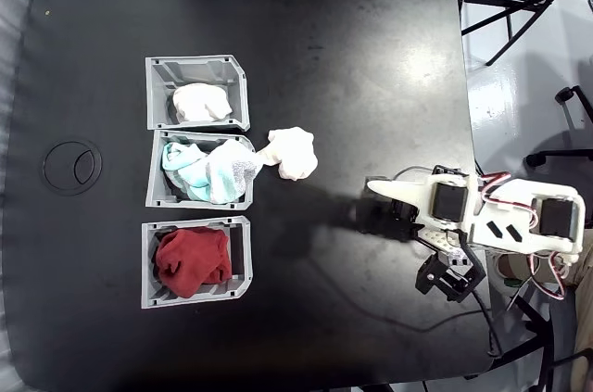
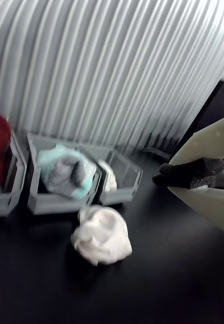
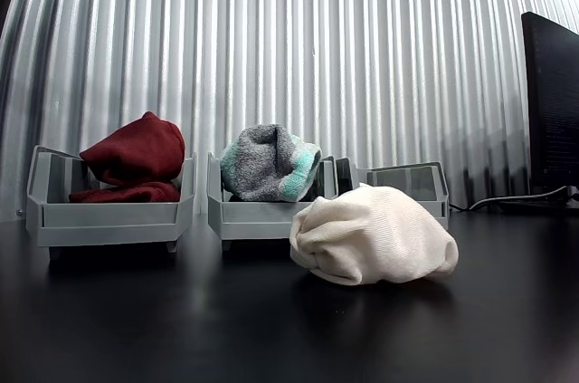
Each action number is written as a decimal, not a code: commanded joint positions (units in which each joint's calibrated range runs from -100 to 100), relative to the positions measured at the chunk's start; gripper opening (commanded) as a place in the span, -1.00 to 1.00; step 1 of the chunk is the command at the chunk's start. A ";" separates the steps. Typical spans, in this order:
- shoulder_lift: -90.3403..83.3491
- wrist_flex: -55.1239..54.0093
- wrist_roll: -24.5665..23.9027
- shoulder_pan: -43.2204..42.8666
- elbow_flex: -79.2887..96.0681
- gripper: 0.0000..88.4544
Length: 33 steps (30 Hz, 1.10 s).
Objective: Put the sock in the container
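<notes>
Lying unlabelled: sock [image 1: 293,152] beside container [image 1: 197,93]

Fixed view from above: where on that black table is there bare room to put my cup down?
Bare black tabletop lies above the grey ribbed bins, and more below the bin of dark red cloth. It is crowded where the off-white sock bundle lies beside the teal-and-white cloth's bin, and around the arm's pincer.

In the other view the sock [image 3: 373,236] hides most of the container [image 3: 418,186]; the wrist view's edge cuts the gripper [image 2: 192,174].
</notes>
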 commanded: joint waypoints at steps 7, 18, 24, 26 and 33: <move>36.11 2.97 0.05 9.41 -20.88 -0.97; 64.13 3.14 5.37 10.20 -31.79 -0.95; 72.33 3.14 7.26 10.20 -40.35 -0.94; 74.00 3.14 7.60 10.04 -41.43 -0.94; 75.59 3.14 7.66 10.43 -41.61 -0.92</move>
